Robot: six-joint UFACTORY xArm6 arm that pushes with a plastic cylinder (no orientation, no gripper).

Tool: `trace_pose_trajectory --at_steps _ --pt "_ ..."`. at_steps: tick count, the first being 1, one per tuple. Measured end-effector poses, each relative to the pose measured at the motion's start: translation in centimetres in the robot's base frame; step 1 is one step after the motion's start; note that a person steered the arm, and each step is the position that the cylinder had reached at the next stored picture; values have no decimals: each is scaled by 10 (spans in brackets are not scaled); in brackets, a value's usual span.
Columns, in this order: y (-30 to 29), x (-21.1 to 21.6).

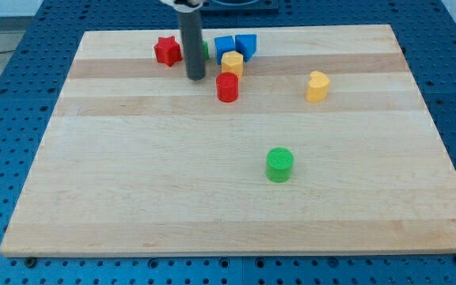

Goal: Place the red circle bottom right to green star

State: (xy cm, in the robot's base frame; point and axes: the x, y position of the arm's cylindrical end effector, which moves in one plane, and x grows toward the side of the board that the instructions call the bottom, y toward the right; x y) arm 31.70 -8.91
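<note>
The red circle [227, 87] is a small red cylinder near the top middle of the wooden board [133, 174]. The green star [204, 50] is mostly hidden behind my rod; only a green sliver shows at the rod's right edge. My tip [195, 77] rests on the board just left of the red circle, a small gap apart, and just below the green star.
A red star [166, 51] lies left of the rod. Two blue blocks [224, 46] [246, 44] and a yellow block [232, 63] cluster above the red circle. A yellow block [317, 86] is at the right, a green cylinder [279, 165] lower middle.
</note>
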Motion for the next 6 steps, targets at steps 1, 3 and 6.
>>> trace_pose_trajectory --at_steps 1,3,6 --pt "-19 25" --pt "52 102" --pt "63 52"
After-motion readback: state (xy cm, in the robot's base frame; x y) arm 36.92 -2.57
